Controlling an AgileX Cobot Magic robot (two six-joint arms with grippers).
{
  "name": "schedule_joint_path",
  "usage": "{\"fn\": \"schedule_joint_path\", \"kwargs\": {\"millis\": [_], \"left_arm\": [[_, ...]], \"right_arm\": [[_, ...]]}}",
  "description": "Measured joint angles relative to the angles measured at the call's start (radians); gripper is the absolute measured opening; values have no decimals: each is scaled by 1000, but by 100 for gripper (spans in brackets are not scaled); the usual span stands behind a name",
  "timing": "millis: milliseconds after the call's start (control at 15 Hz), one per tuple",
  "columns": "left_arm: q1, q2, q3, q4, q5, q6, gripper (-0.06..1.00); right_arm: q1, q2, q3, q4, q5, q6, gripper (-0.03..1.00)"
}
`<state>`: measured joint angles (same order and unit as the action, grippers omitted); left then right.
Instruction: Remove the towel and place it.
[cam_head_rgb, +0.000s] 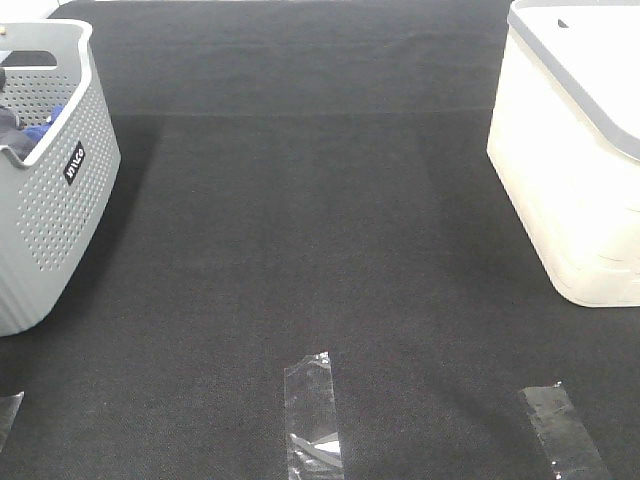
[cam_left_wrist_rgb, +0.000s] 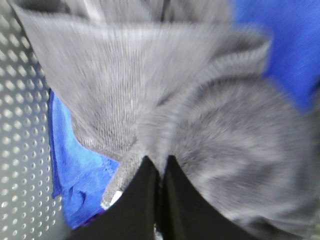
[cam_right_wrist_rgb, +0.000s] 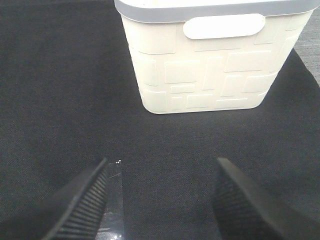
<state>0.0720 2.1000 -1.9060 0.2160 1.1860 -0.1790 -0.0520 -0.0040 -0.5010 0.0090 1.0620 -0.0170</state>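
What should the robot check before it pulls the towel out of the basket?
1. Left gripper shut on towel: ok.
2. Blue cloth out of the pinch: cannot tell.
3. Right gripper open, empty: ok.
4. White basket upright: ok.
5. Room inside White basket: cannot tell.
6. Mat bears only flat tape: ok.

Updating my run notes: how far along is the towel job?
Done: the left gripper is down in the grey basket, shut on a bunched fold of the towel. In hand: that grip; the towel lies in the basket beside a bright blue cloth, not lifted yet. Left: pulling it out and placing it. The right gripper hangs open and empty over the black mat, facing the white basket.
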Motion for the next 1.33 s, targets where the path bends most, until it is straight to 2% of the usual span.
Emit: {"fn": "schedule_joint_path", "kwargs": {"millis": [333,467,600,733,1133,1333], "left_arm": [[0,-168,-139,-228,-19,23,1],[-5,-214,-162,-352,-35,53,1],[-36,-255,-165,-441,-72,89,1],[-92,-290,-167,-488,-135,106,1],[-281,-342,-188,-521,-405,111,1],[-357,-342,-188,-524,-463,112,1]], "right_arm": [[0,0,0,0,0,0,57],[0,0,0,0,0,0,57],[0,0,0,0,0,0,57],[0,0,0,0,0,0,57],[0,0,0,0,0,0,57],[0,0,0,0,0,0,57]]}}
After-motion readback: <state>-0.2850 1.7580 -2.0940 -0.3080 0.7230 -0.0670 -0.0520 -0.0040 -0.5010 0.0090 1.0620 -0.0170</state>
